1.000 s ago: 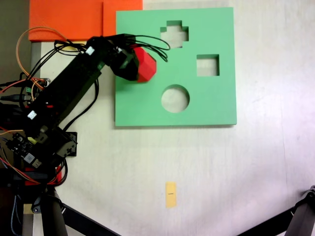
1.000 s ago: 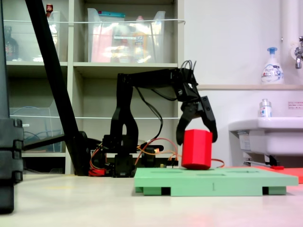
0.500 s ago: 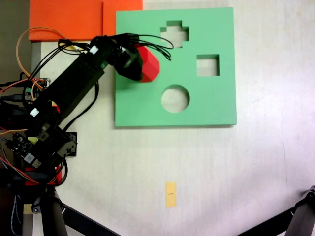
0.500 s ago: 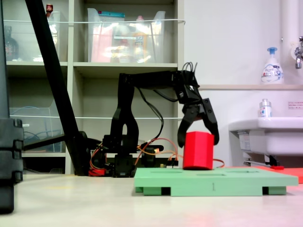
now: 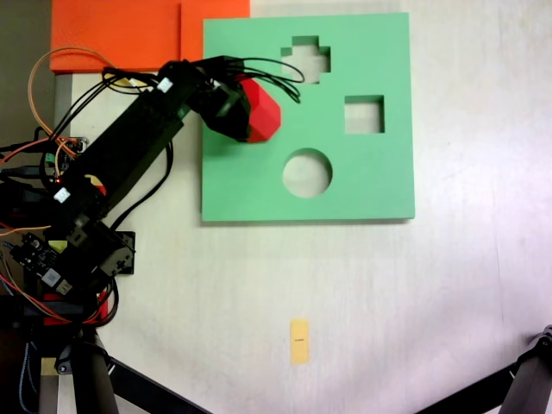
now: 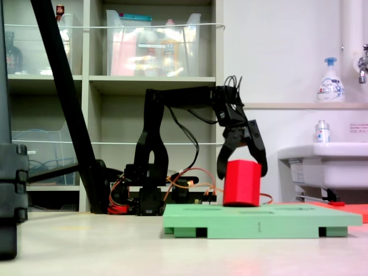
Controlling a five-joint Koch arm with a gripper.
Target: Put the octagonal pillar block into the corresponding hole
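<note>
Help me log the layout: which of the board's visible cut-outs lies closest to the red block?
The cross-shaped cut-out near the board's top edge in the top-down fixed view. It sits just right of the red block; the round hole and square hole lie farther off.

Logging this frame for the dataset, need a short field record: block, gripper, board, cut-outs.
block: red octagonal pillar block, upright on the board
gripper: black gripper, jaws straddling the block's upper part; contact cannot be told
board: flat green square foam board, on the pale table
cut-outs in view: cross-shaped hole, square hole, round hole
eight-sided hole: not visible from above
</note>
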